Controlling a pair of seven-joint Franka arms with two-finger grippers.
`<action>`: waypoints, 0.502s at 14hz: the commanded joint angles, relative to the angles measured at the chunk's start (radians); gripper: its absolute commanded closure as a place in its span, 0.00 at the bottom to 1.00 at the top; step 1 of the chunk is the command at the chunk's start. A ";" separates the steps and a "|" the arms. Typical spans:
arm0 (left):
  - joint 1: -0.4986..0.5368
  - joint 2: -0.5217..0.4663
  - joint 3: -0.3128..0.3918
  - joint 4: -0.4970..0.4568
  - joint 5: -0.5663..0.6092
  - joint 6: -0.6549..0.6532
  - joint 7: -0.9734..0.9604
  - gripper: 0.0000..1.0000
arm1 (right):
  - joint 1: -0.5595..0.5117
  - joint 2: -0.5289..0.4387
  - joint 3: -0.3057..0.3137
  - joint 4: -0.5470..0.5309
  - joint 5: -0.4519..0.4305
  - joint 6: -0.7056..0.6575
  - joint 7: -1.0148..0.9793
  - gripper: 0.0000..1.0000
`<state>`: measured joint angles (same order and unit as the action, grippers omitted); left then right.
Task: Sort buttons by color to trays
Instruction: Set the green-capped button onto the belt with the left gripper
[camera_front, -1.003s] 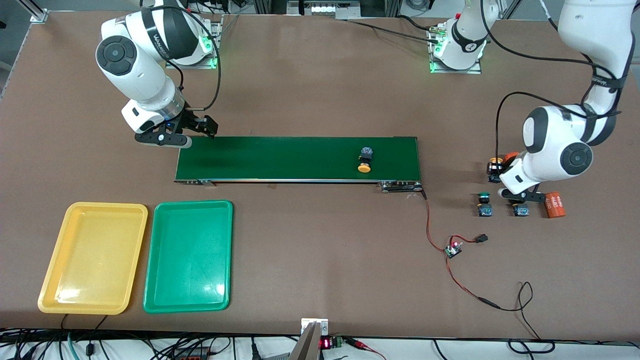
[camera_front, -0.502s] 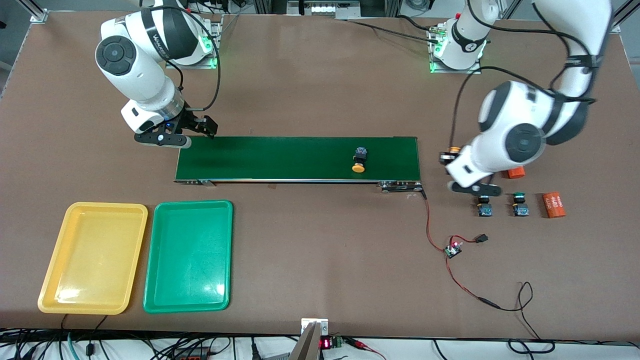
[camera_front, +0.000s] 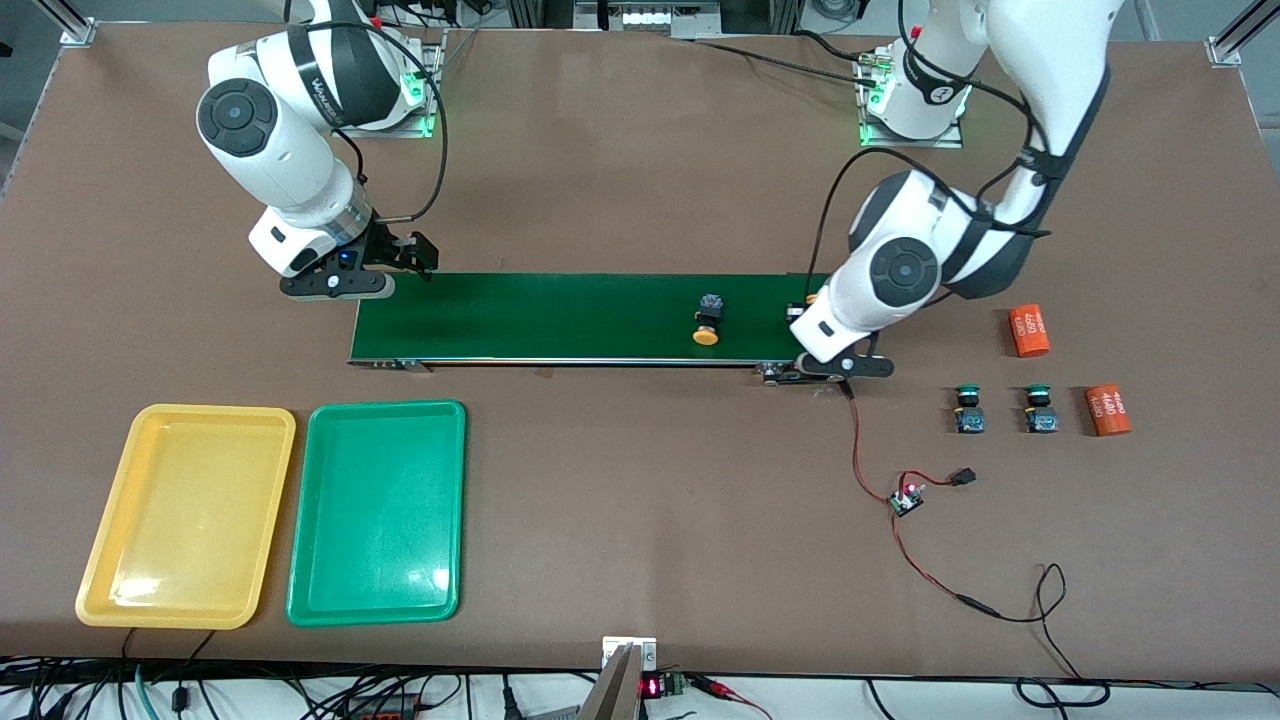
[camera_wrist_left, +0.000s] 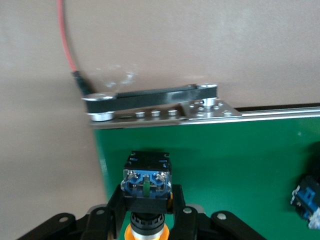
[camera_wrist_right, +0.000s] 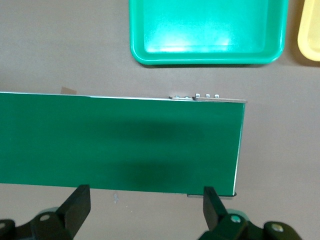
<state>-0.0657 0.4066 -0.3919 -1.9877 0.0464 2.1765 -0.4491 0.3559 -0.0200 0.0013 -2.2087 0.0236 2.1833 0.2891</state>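
Table (camera_front: 640, 180) clutter: orange cylinders (camera_front: 1028, 331), wires (camera_front: 905, 495)

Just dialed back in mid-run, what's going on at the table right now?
The left gripper, shut on a yellow-capped button, is over the conveyor belt at the left arm's end. Another yellow button lies on the belt. Two green buttons sit on the table. The right gripper hangs open over the belt's right arm's end. Both trays hold nothing.

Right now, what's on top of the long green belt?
One yellow-capped button lies on the conveyor belt. The left gripper holds another yellow-capped button over its end.
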 joint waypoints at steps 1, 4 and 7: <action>-0.011 -0.009 -0.001 -0.016 0.009 0.016 -0.036 0.69 | 0.003 0.005 0.002 -0.002 0.001 0.016 -0.028 0.00; -0.011 -0.028 -0.002 -0.005 0.009 -0.003 -0.097 0.00 | 0.026 0.011 0.000 -0.002 0.001 0.023 -0.028 0.00; -0.003 -0.060 -0.004 0.026 0.007 -0.052 -0.117 0.00 | 0.026 0.011 0.000 -0.002 0.001 0.021 -0.028 0.00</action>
<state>-0.0763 0.3977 -0.3931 -1.9795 0.0464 2.1803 -0.5431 0.3759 -0.0077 0.0041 -2.2087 0.0236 2.1937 0.2700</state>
